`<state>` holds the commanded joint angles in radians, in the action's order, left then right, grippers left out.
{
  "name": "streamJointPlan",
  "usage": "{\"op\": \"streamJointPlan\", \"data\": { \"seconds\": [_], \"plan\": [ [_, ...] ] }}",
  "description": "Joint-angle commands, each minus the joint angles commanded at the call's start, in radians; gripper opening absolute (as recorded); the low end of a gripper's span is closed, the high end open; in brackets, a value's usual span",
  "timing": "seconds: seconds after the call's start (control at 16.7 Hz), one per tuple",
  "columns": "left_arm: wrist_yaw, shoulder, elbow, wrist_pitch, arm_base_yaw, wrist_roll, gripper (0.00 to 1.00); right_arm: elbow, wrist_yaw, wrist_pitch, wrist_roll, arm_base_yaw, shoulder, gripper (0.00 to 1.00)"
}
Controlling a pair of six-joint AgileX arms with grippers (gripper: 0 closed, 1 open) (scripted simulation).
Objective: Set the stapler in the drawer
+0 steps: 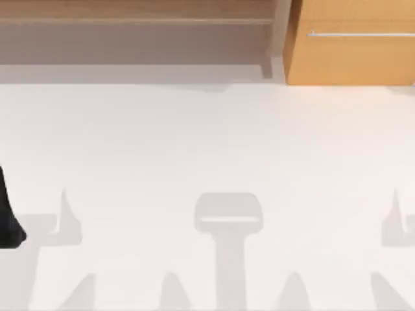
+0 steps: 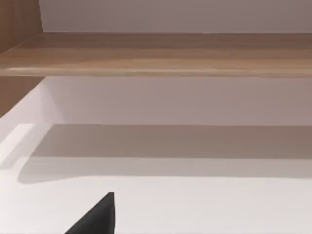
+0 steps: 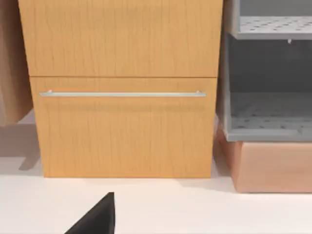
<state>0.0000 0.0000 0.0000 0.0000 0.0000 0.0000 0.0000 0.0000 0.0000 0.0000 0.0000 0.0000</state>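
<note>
White surface [image 1: 207,142]: wide, bare. Pale brown shelf [image 1: 136,32]: along far edge, left. Drawer [image 1: 350,42]: far right, front flush, bar handle [image 3: 122,93] facing my right tool. My left tool [image 1: 10,220]: possibly that dark shape at left edge; fingers' state, cannot tell.

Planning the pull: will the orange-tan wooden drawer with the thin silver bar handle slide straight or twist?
The orange-tan wooden drawer is shut and looks rigid. Its thin silver bar handle is wide, so a centred pull probably slides straight. The smooth bar may slip.
</note>
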Motion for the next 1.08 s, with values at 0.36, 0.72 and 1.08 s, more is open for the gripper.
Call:
{"op": "streamJointPlan", "data": {
  "seconds": [0.36, 0.72, 1.08],
  "plan": [
    [0.0, 0.0, 0.0, 0.0, 0.0, 0.0, 1.0, 0.054, 0.011, 0.056, -0.081, 0.01, 0.089, 1.0],
    [0.0, 0.0, 0.0, 0.0, 0.0, 0.0, 1.0, 0.235, 0.035, 0.263, -0.389, 0.065, 0.474, 1.0],
    [0.0, 0.0, 0.0, 0.0, 0.0, 0.0, 1.0, 0.473, 0.069, 0.569, -0.802, 0.137, 1.054, 1.0]
  ]
}}
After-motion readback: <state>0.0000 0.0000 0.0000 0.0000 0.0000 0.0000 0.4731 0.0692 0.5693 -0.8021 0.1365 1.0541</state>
